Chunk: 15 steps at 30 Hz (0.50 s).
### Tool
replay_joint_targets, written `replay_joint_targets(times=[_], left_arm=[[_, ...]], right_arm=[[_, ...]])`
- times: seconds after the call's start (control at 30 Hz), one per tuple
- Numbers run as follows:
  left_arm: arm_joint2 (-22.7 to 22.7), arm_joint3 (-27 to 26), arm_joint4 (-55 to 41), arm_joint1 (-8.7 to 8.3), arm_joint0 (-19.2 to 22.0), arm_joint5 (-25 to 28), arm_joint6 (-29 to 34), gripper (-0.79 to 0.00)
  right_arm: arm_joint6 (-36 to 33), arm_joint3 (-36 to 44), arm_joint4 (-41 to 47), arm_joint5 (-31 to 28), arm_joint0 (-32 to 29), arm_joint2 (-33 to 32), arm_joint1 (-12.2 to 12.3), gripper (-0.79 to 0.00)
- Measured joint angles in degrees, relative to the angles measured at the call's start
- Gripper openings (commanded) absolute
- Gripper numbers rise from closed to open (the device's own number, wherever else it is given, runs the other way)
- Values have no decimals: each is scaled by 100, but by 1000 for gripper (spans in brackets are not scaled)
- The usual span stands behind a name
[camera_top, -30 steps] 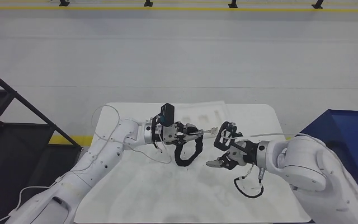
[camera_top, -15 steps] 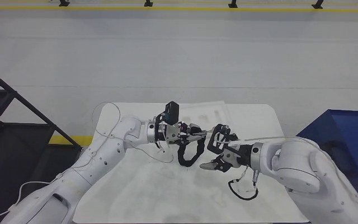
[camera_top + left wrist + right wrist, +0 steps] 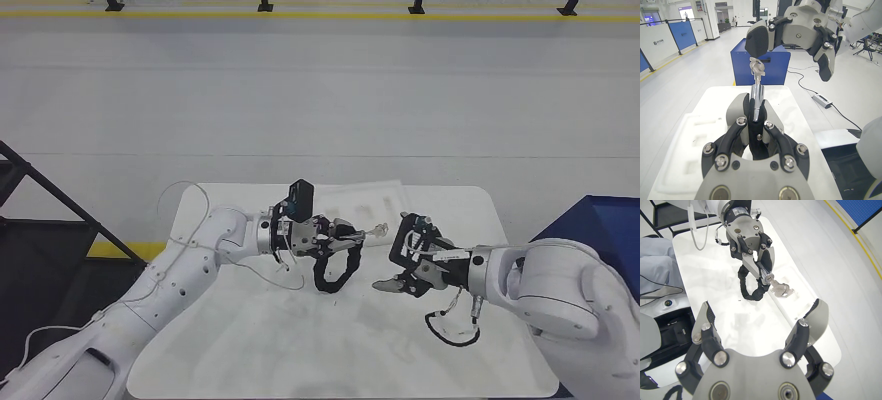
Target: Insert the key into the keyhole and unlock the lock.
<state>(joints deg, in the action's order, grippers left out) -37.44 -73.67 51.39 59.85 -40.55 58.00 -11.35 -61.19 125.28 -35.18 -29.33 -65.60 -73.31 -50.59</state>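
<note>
Right end effector (image 3: 762, 304) farther from key (image 3: 780, 290)

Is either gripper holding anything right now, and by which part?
The left gripper grips the lock by its chrome cylinder, with the key sticking out of its end. The right gripper is open and holds nothing.

Closed in on the key (image 3: 378, 230) with the right gripper (image 3: 395, 258) half a second ago, then backed it off toward the table's right; now apart from the key. Nudged the left gripper (image 3: 345, 240) and its lock (image 3: 756, 98) toward the right gripper, then slightly back.
</note>
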Motion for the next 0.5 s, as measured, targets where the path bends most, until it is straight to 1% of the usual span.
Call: replay_joint_targets(times=[0.43, 0.5], left_arm=[[-22, -388, -226, -202, 28, 0, 334, -785], [-4, -420, -291, -222, 39, 0, 433, -785]], right_arm=[[36, -27, -14, 30, -26, 11, -1, 0], [23, -94, -129, -120, -32, 37, 11, 0]])
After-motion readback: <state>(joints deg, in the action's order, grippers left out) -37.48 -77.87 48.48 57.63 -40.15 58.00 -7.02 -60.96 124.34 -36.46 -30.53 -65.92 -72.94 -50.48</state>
